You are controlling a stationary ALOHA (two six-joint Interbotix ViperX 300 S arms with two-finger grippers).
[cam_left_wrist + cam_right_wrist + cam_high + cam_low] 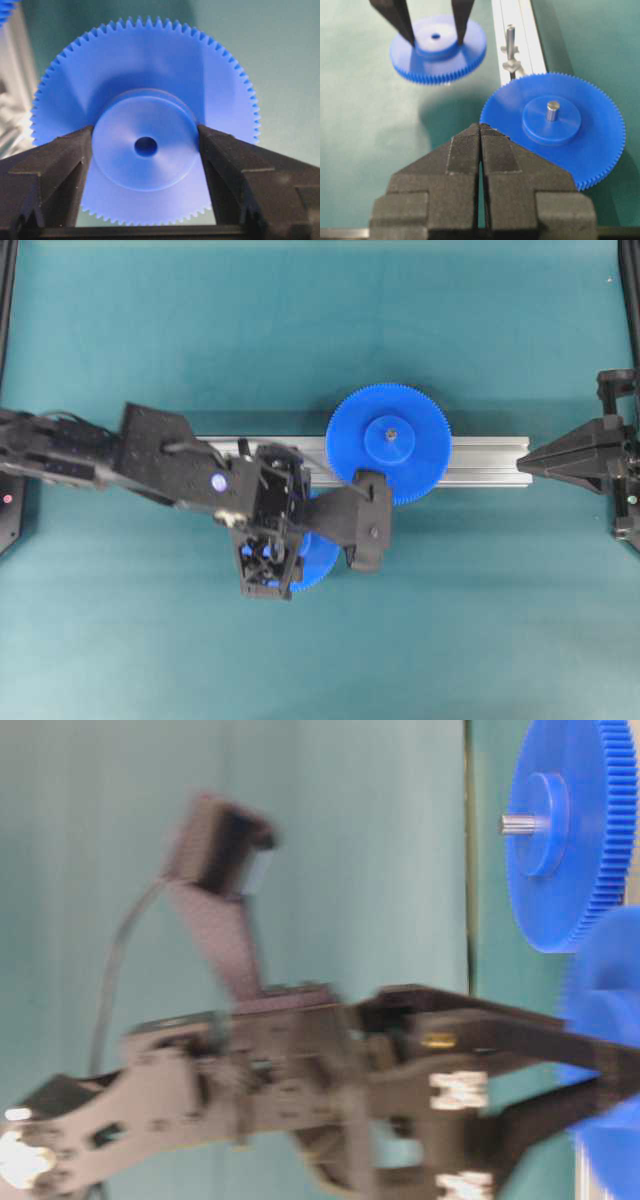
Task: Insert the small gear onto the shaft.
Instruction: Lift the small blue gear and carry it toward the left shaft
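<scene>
Small gear (318, 558), overhead view: blue toothed disc just below frame centre, mostly hidden under the left gripper (330, 540); only its right-hand rim shows. It sits just below the aluminium rail (480, 460), which runs across the middle of the teal bench (300, 320). Large blue gear (389, 443) sits on the rail, right of centre, with a pin tip at its hub. Left arm reaches in from the left edge. Right gripper (535, 462) is at the right edge, its tip at the rail's end.

Table-level view: blurred. Left gripper (600, 1080) enters from lower left, dark fingers (540, 1038) extending to the small gear (610, 990) at the right edge. Large gear (575, 830) is at upper right, grey pin protruding from its hub toward the left.

Left wrist view: small gear (145, 120) fills the frame, face-on, dark centre hole in a raised round hub. Two black fingers (55, 165) press against the hub from left and right, grasping it. Rail is a pale blur at the left edge.

Right wrist view: right gripper (480, 131) at bottom centre, fingers clenched together with nothing between them. Small gear (438, 47) at upper left, held by its hub between the left gripper's fingers (400, 17), apparently lifted off the bench, with a shadow beneath. Shaft (510, 42), a short silvery pin on a shiny bracket, stands on the rail at upper centre, bare, apart from the small gear. Large gear (553, 125) lies at right centre.
</scene>
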